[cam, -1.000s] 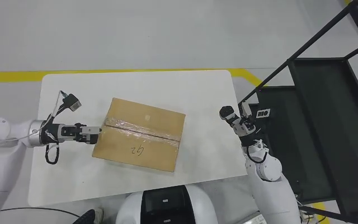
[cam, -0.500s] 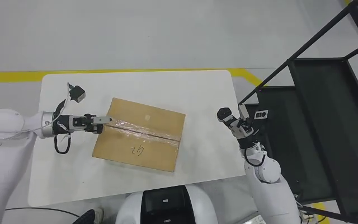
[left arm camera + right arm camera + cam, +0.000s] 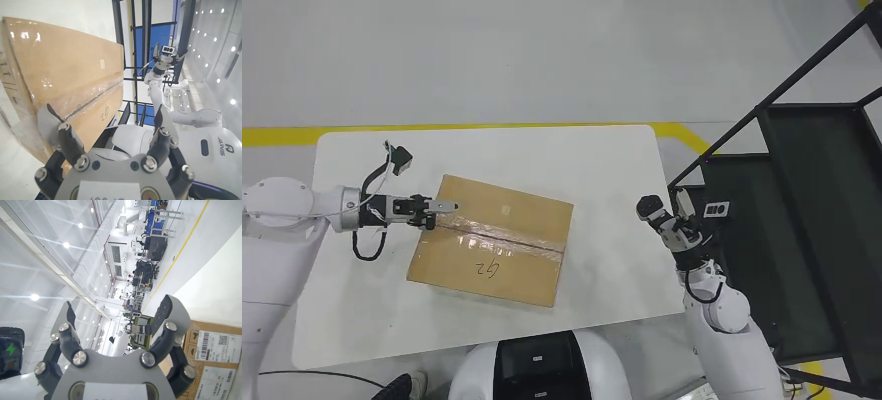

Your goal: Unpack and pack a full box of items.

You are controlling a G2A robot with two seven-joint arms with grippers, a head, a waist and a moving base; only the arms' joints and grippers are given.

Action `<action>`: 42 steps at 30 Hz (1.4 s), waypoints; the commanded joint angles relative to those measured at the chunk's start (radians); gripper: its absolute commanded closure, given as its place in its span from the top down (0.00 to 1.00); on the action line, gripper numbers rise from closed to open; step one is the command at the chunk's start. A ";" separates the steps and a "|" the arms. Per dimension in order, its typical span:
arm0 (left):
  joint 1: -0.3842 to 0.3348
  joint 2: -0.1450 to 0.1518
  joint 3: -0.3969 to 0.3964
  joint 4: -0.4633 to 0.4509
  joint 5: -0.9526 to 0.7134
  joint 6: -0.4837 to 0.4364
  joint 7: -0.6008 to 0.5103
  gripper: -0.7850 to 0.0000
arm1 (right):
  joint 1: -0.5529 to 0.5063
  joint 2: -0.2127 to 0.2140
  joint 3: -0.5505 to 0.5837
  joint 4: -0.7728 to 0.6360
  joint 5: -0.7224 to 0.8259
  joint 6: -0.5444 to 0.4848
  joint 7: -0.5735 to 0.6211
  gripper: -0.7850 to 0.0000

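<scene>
The left gripper [image 3: 445, 207] slid right to the box's [image 3: 504, 243] left edge, jaws wide. The right gripper [image 3: 648, 208] hovered open, barely shifted.

Taped cardboard box [image 3: 492, 240] lies closed mid-table [image 3: 582, 150], slightly skewed. Left gripper [image 3: 447, 207] at box's left edge, tips over tape seam [image 3: 517, 241], seemingly touching top. Right gripper [image 3: 649, 209] at table's right edge, well apart from box, near black rack [image 3: 807, 200].
</scene>
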 commanded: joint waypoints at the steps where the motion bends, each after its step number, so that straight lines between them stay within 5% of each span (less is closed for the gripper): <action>1: -0.006 0.000 0.009 0.004 0.035 0.018 0.007 1.00 | -0.002 0.001 0.001 -0.002 -0.002 0.001 -0.001 1.00; 8: 0.005 0.002 -0.020 -0.010 -0.028 -0.011 0.012 1.00 | -0.003 0.002 -0.006 -0.015 -0.005 0.004 -0.005 1.00; 23: 0.188 0.043 -0.293 -0.127 -0.257 -0.073 0.112 1.00 | 0.018 0.002 -0.036 -0.036 0.007 -0.021 -0.021 1.00; 42: 0.194 0.044 -0.297 -0.132 -0.260 -0.069 0.109 1.00 | 0.018 0.002 -0.036 -0.036 0.007 -0.021 -0.021 1.00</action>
